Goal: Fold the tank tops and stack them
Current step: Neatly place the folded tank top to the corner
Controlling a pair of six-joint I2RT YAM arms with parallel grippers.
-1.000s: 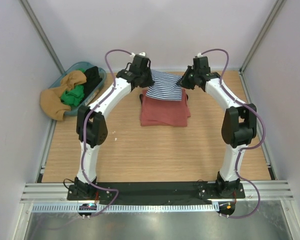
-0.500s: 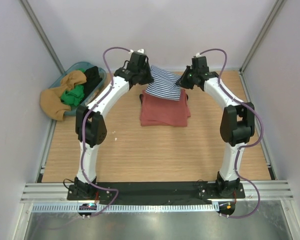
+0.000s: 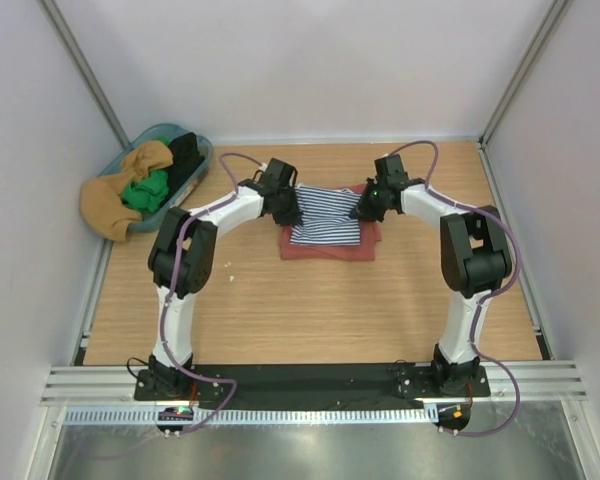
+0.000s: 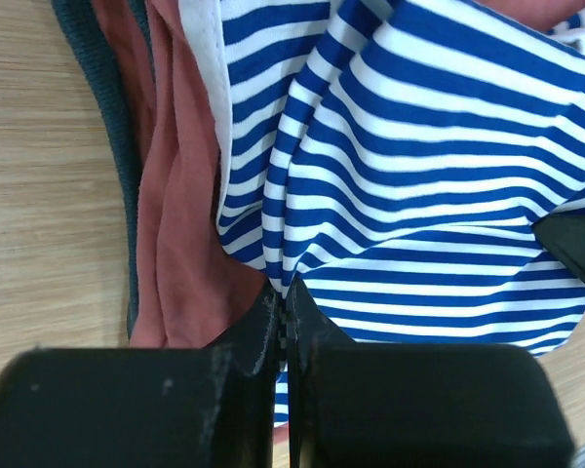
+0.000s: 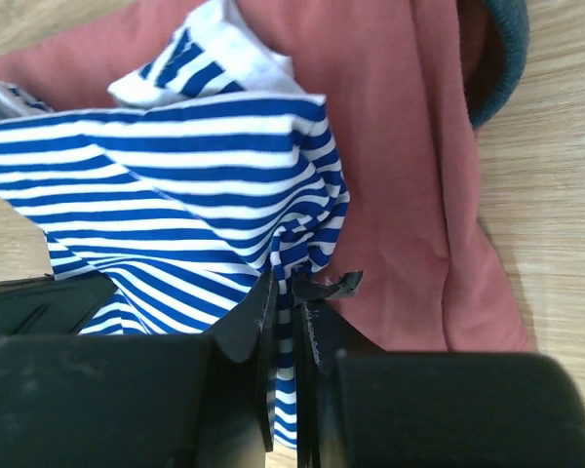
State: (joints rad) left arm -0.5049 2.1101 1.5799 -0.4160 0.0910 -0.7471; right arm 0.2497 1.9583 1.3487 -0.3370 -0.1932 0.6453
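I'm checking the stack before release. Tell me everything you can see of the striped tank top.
The striped tank top is soft, thin cloth in navy and white stripes, with white trim showing at an edge in both wrist views. It is folded to a rough rectangle, wrinkled and bunched where it is pinched. It rests on the rust-red tank top, covering most of it; red shows along the near edge. The left gripper is shut on its left edge, the right gripper on its right edge.

Right pincer (image 5: 291,292) pinches striped top (image 5: 175,185) over rust-red top (image 5: 400,127).
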